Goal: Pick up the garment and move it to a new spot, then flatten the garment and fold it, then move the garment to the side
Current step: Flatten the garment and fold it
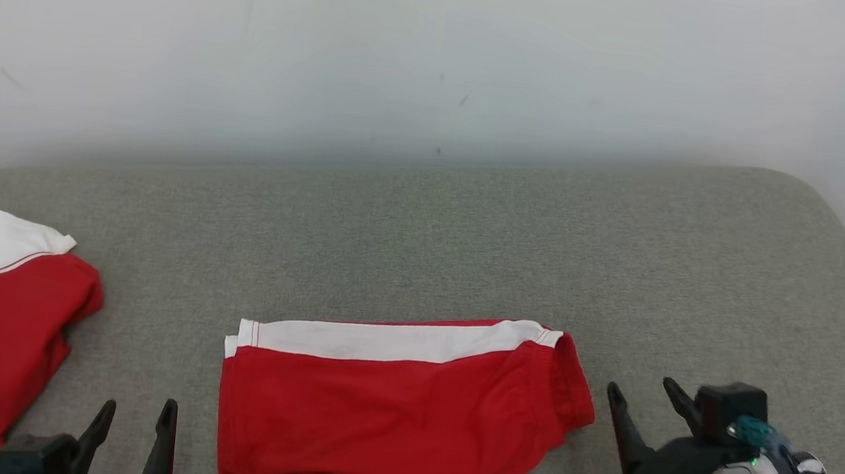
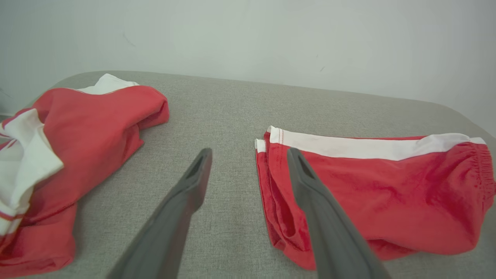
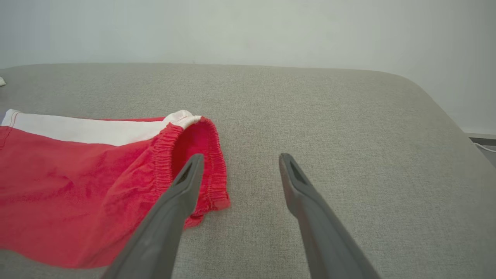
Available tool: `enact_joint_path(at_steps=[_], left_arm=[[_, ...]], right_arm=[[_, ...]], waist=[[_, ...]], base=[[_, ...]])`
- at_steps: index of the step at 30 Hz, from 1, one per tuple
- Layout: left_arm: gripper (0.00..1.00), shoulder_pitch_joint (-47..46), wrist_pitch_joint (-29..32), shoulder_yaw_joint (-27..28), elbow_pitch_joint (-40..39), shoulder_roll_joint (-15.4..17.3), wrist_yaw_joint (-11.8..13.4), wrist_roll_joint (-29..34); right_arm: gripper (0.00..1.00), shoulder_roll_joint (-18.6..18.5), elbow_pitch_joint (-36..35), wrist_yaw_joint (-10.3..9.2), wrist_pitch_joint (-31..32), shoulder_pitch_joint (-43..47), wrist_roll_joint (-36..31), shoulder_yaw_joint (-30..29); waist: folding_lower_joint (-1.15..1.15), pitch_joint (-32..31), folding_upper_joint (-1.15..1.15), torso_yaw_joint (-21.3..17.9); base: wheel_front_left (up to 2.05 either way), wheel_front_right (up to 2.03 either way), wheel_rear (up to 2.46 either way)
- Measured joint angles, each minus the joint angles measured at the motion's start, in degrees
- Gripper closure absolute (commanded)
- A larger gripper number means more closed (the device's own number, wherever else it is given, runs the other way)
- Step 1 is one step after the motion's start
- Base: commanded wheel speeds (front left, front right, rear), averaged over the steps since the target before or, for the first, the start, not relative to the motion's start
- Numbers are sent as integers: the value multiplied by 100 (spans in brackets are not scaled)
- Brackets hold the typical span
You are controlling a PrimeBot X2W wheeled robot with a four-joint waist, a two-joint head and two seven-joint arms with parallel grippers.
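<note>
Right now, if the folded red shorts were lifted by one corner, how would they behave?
Probably floppy: the red shorts lie in soft wrinkled layers, so a one-corner lift would likely undo the fold. Likely light, being thin cloth. The gathered waistband may stretch when pulled.

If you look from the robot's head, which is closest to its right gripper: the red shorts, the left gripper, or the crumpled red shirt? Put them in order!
Starting from the right gripper:
1. Red shorts, just to its left, in the middle.
2. Left gripper, beyond the shorts, at the lower left.
3. Crumpled shirt, at the far left edge.
</note>
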Motion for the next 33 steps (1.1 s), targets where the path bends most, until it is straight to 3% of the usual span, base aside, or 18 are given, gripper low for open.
enact_joint_path(at_steps=[13, 26, 33], left_arm=[[0, -107, 79, -122, 51, -3, -10, 37], [0, -111, 158, -183, 52, -10, -31, 37], [0, -162, 172, -240, 48, -45, -63, 42]], right_arm=[[0, 80, 572, -45, 948, -592, -322, 416], [0, 83, 947, -73, 1344, -861, -398, 525], [0, -46, 1005, -221, 1441, -942, -625, 512]], waist=[[0, 93, 0, 343], [0, 189, 0, 510], [0, 304, 1, 590]], base=[[0, 0, 0], [0, 0, 0], [0, 0, 0]])
